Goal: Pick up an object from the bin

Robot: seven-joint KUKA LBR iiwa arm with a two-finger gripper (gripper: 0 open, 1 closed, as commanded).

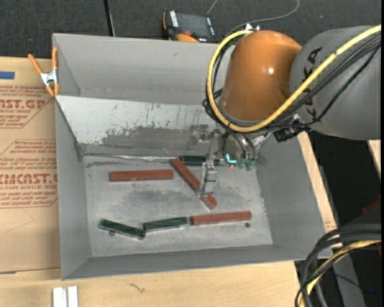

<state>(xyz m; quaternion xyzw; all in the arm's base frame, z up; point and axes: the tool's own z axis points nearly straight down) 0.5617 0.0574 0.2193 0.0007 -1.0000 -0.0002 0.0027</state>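
Observation:
My gripper (208, 183) reaches down from under the orange cover into the middle right of the bin. Its tip is right at a red-brown bar (188, 175) that lies slanted from upper left to lower right, and it covers part of the bar's lower half. A short dark green bar (193, 160) lies just behind the slanted bar, partly hidden by the gripper's body. Another red-brown bar (221, 219) lies flat a little in front of the gripper, near the bin's front wall.
A third red-brown bar (141, 176) lies flat to the left in mid-bin. Two dark green bars (165, 224) (121, 228) lie end to end along the front. The arm and its cables hang over the bin's right side.

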